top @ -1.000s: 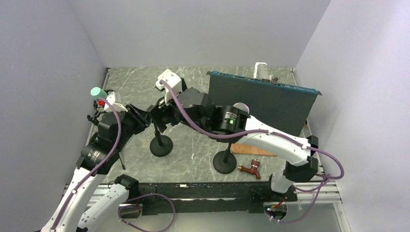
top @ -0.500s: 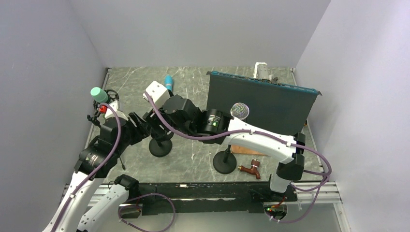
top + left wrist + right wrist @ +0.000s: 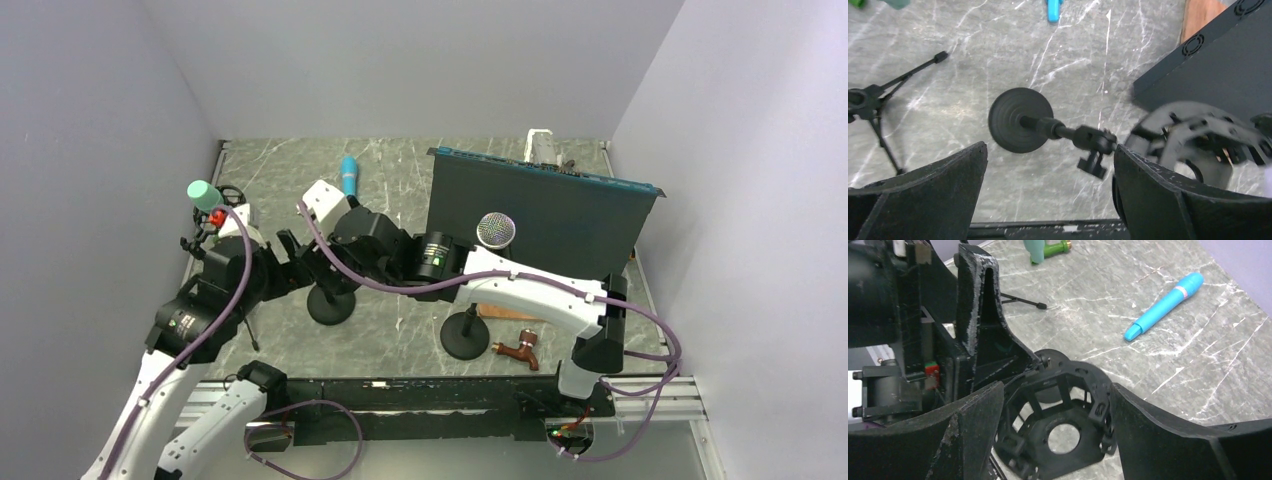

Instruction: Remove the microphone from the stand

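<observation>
Both gritty black grippers gape wide: left gripper (image 3: pixel 1049 149) over the disc-based stand (image 3: pixel 1020 120), right gripper (image 3: pixel 1055 387) around its lattice cage (image 3: pixel 1063 432).

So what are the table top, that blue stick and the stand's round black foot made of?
The table top looks like grey stone or a marble-print sheet: white veins, slight sheen. The blue stick seems smooth plastic, evenly coloured, with a pink band. The round foot looks matte black, metal or plastic, with fine concentric rings.
</observation>
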Robot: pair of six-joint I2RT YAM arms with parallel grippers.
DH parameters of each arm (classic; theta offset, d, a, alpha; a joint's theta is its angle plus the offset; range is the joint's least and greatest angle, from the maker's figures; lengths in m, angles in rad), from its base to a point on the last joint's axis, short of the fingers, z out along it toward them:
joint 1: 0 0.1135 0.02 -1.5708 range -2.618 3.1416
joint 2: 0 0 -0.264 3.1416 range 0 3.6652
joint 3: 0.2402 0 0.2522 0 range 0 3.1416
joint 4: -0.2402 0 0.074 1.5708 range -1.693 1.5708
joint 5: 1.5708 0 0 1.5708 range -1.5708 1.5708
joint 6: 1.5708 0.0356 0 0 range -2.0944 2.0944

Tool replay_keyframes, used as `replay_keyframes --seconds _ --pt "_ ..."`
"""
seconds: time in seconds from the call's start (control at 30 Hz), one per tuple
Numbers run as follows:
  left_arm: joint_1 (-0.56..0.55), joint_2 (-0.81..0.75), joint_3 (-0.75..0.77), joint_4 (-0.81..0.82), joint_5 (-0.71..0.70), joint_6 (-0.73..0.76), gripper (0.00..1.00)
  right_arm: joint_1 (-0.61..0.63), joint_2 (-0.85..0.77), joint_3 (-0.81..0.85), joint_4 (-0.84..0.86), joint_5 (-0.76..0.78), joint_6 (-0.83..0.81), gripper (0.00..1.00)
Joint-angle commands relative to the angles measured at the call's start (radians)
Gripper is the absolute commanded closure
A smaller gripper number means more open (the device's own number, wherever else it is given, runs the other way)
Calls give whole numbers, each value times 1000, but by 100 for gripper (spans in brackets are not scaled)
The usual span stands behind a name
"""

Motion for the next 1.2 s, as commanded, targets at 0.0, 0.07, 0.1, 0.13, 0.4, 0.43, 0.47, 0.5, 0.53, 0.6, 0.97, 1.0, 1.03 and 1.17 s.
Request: replay_keyframes --seconds 0.0,0.07,0.1,0.13,0.4,0.43,0.47,0.5,0.53,0.6,0.97,1.0,1.03,1.17 --pt "-4 65 196 -111 -4 140 1 3 -90 78 -11 13 30 18" --pt "-4 107 276 -134 15 173 1 3 -124 83 -6 21 36 16" --pt "-4 116 300 -133 25 187 1 2 -147 75 4 27 36 14" --pt "-4 122 316 -125 51 202 1 3 -173 62 19 34 38 13" --pt "-4 215 363 -95 272 329 1 3 -308 -26 101 105 10 7" --pt "-4 229 366 -92 277 340 5 3 -317 -38 109 109 6 7" --pt "-4 241 371 -88 281 348 14 2 -327 -45 116 114 4 6" --pt "-4 253 375 -82 292 355 17 2 -333 -52 118 116 1 6" --pt "-4 263 375 -72 311 364 18 3 -337 -55 119 119 1 6" --pt "-4 290 368 -66 324 370 19 2 -344 -65 120 126 2 5" --pt "-4 370 338 -81 285 424 37 2 -353 -87 126 137 -3 4" --pt "-4 372 332 -88 282 425 40 3 -353 -88 126 136 -2 4" --pt "-4 370 317 -91 280 426 42 3 -355 -90 127 136 -3 4" --pt "-4 357 253 -76 287 420 51 2 -354 -96 133 138 -4 3"
